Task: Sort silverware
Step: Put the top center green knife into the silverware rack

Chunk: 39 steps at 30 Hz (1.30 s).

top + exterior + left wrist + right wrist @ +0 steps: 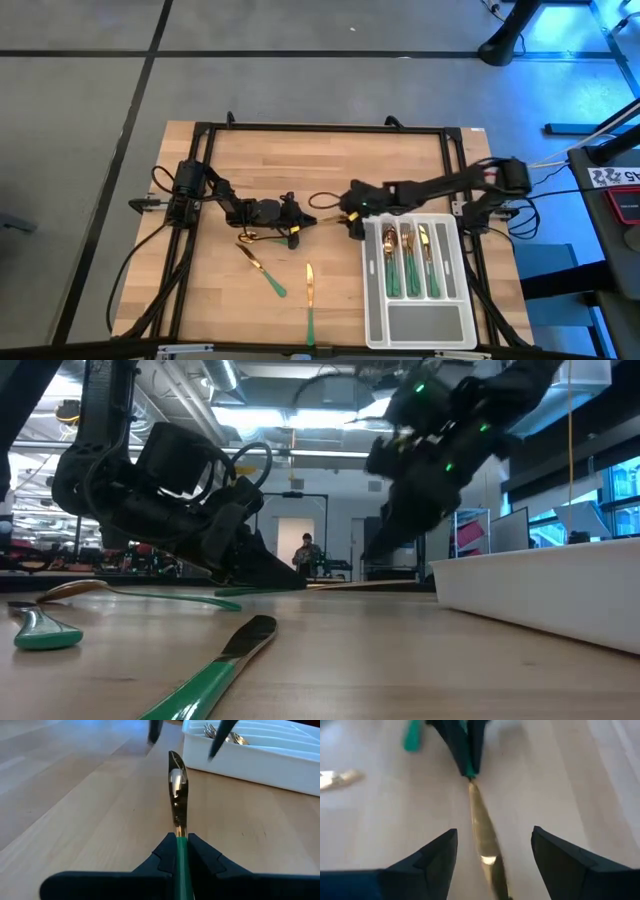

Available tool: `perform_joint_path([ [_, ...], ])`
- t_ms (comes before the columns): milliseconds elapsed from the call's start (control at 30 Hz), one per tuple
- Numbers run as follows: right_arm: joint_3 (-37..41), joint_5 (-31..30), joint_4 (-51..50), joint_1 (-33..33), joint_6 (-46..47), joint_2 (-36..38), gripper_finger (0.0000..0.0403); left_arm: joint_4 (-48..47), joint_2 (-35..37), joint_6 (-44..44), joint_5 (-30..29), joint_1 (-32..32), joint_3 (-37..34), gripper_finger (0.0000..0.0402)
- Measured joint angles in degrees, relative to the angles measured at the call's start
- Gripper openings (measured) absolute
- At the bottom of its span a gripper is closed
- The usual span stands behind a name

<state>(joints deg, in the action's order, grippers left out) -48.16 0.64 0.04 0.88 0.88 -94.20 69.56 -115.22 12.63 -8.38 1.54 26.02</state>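
Observation:
My left gripper (297,222) is at mid-table, shut on a knife (176,785) with a gold blade and a green handle. The blade points toward the table's right, at the pale grey tray (430,322). My right gripper (494,831) is open and slants down next to the tray's far left corner. Its two fingers stand on either side of the blade, apart from it. Several pieces of silverware (410,262) lie in the tray's slots. Two more pieces (262,262) and another knife (310,300) lie flat on the wood nearer the front. My left gripper pinches the knife's green handle (180,851) between its two fingers, just behind where the gold blade starts. The fingers come from the table's left, slanting slightly down, and lie along the knife. The blade sticks out ahead of the fingertips; the rest of the handle shows between the fingers.
The tray (540,585) stands at the right front, its long front compartment bare. A black frame (330,128) runs round the tabletop. Bare wood lies toward the far edge and at the left front. A person (308,552) stands far back in the room.

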Motion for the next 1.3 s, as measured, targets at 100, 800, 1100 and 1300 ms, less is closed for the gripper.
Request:
perform_joint_path([
  [100,-2.6,-1.0,-1.1,-0.1,-2.5,-4.9,0.0249,0.0,0.0,0.3,0.0,0.0,0.0,0.0019],
  [800,-8.6,-7.9,-4.7,-3.7,-5.0,-13.5,0.0011,1.2,0.2,0.7,-0.2,0.2,0.0,0.0025],
  [1100,-8.6,-11.2,-5.8,-5.9,-1.0,-13.5,0.0003,3.4,0.6,-1.7,1.3,0.5,-0.1,0.0161],
  [1300,-10.0,-11.0,-9.5,-6.6,0.4,-13.3,0.0002,-12.0,8.6,-10.8,1.8,3.6,0.8,0.0200],
])
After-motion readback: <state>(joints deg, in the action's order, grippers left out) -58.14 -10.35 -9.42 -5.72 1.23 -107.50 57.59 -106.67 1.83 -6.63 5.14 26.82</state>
